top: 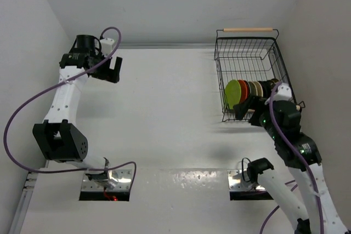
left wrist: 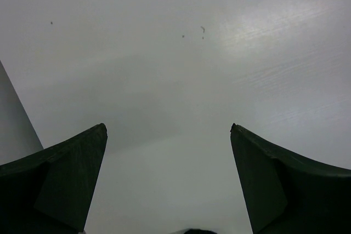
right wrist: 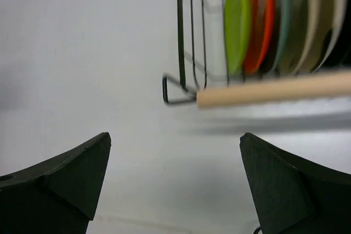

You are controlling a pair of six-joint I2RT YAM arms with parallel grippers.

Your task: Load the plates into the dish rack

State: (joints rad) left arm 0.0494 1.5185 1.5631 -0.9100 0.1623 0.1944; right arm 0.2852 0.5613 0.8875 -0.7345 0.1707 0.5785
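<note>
1. Find the plates [top: 248, 90] standing on edge in a tight row inside the dish rack [top: 219, 69], at the right of the top view. Note the lime green plate [right wrist: 237, 23] at the left end of the row and the orange-red plate [right wrist: 259, 20] pressed next to it.
2. Read the right gripper [right wrist: 175, 141] as spread wide with nothing between its fingers, low in the wrist view and just short of the near wooden handle [right wrist: 274, 89]. Treat the placing as probably done and the retreat as the step in hand.
3. Hold those fingers apart while backing toward the bottom of the top view, so that neither tip hooks the handle or the wire corner beside it.
4. Pull straight back, without a sideways swing: a knock there would likely shift the light rack and tip the plates.
5. Leave the left gripper [top: 112, 69], likewise spread wide and empty, above the table [top: 164, 108] at the upper left, well apart from the rack.
6. Look for stray plates outside the rack: none shows. Cannot count the row, since the right arm covers its right end.
</note>
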